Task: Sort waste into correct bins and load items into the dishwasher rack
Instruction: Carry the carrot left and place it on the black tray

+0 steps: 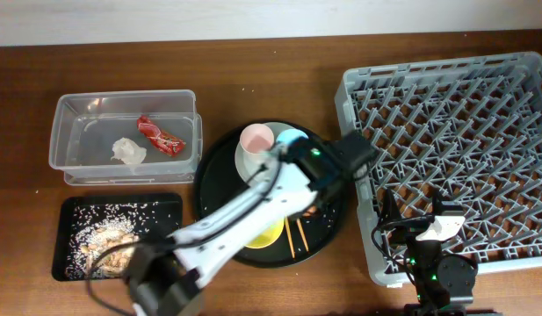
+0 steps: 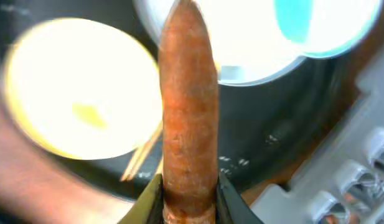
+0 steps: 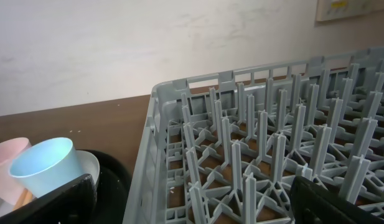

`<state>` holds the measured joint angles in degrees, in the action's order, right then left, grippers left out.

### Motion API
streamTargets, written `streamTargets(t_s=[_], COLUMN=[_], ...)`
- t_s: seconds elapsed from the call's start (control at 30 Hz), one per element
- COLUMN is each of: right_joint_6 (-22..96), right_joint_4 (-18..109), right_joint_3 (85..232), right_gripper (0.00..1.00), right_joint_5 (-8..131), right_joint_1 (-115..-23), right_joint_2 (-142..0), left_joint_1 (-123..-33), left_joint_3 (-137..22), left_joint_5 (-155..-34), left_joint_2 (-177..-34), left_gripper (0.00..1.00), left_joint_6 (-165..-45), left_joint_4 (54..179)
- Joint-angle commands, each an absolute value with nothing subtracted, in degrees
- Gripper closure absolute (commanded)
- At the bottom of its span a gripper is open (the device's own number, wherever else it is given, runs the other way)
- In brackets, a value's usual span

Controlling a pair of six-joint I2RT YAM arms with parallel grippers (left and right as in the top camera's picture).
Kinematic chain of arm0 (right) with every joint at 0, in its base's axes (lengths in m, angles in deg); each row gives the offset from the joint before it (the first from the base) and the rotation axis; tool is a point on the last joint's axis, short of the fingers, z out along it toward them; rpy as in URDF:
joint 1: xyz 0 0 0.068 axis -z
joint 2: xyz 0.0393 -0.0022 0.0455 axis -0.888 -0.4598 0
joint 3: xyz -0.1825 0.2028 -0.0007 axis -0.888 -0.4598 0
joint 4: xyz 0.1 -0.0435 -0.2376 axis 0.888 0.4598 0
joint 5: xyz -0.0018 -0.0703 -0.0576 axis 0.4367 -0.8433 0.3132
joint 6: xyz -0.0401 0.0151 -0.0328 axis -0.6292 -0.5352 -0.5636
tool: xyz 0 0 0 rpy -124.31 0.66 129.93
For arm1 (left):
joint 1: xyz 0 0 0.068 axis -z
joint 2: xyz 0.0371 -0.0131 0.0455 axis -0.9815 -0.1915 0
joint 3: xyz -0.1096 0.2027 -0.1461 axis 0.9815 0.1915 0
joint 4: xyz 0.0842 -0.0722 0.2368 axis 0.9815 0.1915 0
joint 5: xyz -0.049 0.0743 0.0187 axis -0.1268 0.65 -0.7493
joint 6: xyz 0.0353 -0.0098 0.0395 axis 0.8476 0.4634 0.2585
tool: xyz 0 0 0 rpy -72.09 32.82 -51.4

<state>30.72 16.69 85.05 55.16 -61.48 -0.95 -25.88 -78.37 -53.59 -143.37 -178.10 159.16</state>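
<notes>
In the left wrist view my left gripper (image 2: 189,200) is shut on an orange-brown carrot-like stick (image 2: 189,106), which points away from the jaws above the round black tray. Below it lie the yellow bowl (image 2: 79,93), the chopsticks (image 2: 142,158), the pale plate (image 2: 254,59) and the blue cup (image 2: 316,25). Overhead, the left gripper (image 1: 311,204) hangs over the tray's right side. My right gripper (image 3: 198,208) stands open over the dishwasher rack (image 3: 241,124), near its left wall. The pink cup (image 1: 256,137) and blue cup (image 1: 291,138) sit on the plate.
The clear tub (image 1: 77,114) at the left holds a white tissue (image 1: 128,151) and a red wrapper (image 1: 160,134). The shallow black tray (image 1: 165,206) in front of it holds brown scraps and white crumbs (image 1: 108,239). The rack (image 1: 455,114) fills the right side.
</notes>
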Motion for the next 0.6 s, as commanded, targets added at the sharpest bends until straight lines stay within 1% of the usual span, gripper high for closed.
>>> streamTargets(t_s=[0.0, 0.03, 0.07, 0.13, 0.37, 0.57], right_joint_6=[30.94, 30.94, 30.94, 30.94, 30.94, 30.94], right_joint_4=[16.74, 16.74, 16.74, 16.74, 16.74, 16.74], right_joint_3=[84.63, 84.63, 84.63, 84.63, 84.63, 84.63], right_gripper=[0.02, 0.02, 0.02, 0.02, 0.02, 0.02], right_joint_5=[55.29, 55.31, 55.29, 55.29, 55.29, 55.29], right_joint_1=[-61.04, -61.04, -61.04, -61.04, -61.04, -61.04], right_joint_2=[-0.51, -0.51, -0.51, -0.51, -0.51, -0.51], left_joint_1=[-31.08, -32.74, -34.73, -40.98, -53.53, -64.17], left_joint_3=[-78.94, -78.92, -78.53, -78.0, -76.14, -62.48], left_joint_5=[-50.36, -50.53, -49.81, -49.62, -46.71, -47.76], left_joint_2=[-139.08, -139.1, -139.1, -139.1, -139.1, -139.1], left_gripper=[0.92, 0.92, 0.92, 0.92, 0.92, 0.92], left_joint_6=[-191.12, -192.68, -191.3, -187.93, -176.68, -175.37], left_joint_4=[174.42, 178.13, 179.18, 179.2, 179.2, 179.18])
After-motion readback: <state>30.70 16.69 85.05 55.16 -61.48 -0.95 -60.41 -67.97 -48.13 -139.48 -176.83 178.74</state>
